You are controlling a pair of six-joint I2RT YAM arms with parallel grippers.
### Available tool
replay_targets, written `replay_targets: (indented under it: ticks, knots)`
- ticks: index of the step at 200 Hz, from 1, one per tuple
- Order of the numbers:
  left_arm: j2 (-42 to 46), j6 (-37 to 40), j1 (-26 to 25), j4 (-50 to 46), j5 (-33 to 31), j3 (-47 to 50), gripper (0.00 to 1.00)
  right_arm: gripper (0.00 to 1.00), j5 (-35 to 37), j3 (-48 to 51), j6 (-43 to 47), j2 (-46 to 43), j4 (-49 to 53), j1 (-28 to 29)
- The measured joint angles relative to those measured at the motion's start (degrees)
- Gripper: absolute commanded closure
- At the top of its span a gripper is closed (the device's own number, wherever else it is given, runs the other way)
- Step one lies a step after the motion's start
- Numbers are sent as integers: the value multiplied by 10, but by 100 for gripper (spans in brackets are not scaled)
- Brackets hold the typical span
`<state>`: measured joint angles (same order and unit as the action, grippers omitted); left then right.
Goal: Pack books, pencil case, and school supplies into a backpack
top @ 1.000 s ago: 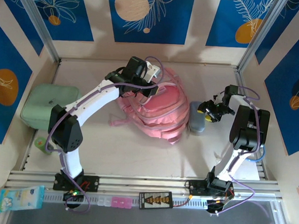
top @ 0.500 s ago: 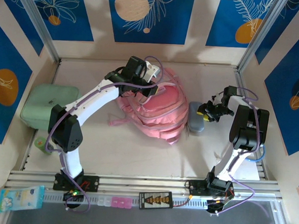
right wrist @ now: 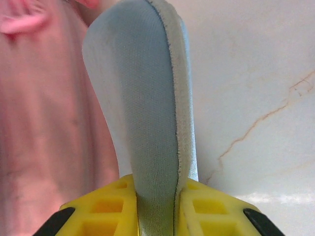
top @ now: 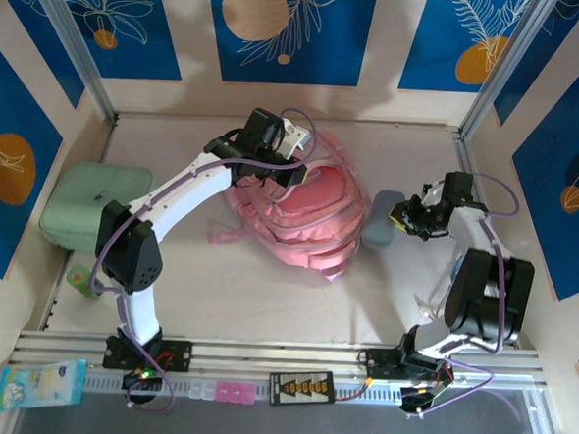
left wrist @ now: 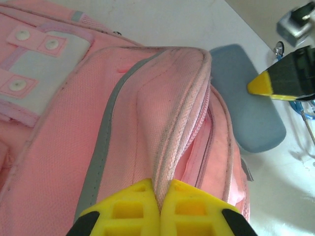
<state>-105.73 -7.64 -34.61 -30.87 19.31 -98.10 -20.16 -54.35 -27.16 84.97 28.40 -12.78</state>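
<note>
Left jaws are pressed together on a fold of the backpack (left wrist: 138, 113) rim, beside the zip, and hold that edge up. Right jaws pinch the pencil case (right wrist: 142, 98) by its right side, near the middle of its length. It stands on edge out of them, its far side at the backpack's right flank. I cannot tell whether it touches.

Around:
- The mint case (top: 94, 200) sits against the left wall, well apart from the backpack. The left arm (top: 188, 186) crosses between them.
- A small green item (top: 73, 277) lies near the left edge, in front of the mint case.
- A tissue pack (top: 39, 382) rests by the front rail, off the bench (top: 264, 304).

In the way: from the left wrist, the pencil case lies outside the lifted rim, beside the backpack's side panel and not over the mouth.

Against a second ago:
- The pencil case then lay flat on the bench, with the right jaws wider beside it.
- They have since closed on it, and it is tipped up and nearer the backpack.
- The right arm (top: 482, 288) has swung its elbow toward me.
- The left arm and backpack are unchanged.

Room:
- There is bare bench from the backpack forward to the rail.
- A narrower strip lies behind the backpack, up to the back wall.
- The right arm works close to the right wall, so room is tight there.
</note>
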Motion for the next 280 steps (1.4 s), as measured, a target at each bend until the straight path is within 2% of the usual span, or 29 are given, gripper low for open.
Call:
replay_targets:
  ticks: [29, 61, 106, 123, 157, 208, 255, 280]
  knots:
    - [-5, -1, 0, 0, 7, -3, 100, 88, -33, 19, -38, -85, -23, -9]
    - [-11, -9, 0, 0, 13, -11, 100, 90, -89, 23, -92, -139, -53, 0]
    - [-16, -11, 0, 0, 28, -17, 100, 91, -106, 19, -188, -137, -67, 137]
    - [-16, -13, 0, 1, 31, -17, 100, 91, -100, 16, -236, -122, -73, 172]
    - [-20, -15, -2, 2, 41, -18, 100, 90, -69, 10, -331, -76, -100, 207]
    - [-28, -17, -7, 5, 57, -21, 100, 90, 4, -51, -447, 4, -172, 264]
    - [-29, -20, -7, 1, 50, -35, 100, 91, 113, -83, -474, 45, -204, 318]
    - [-29, -24, -7, 0, 46, -38, 100, 90, 156, -62, -483, 50, -275, 340]
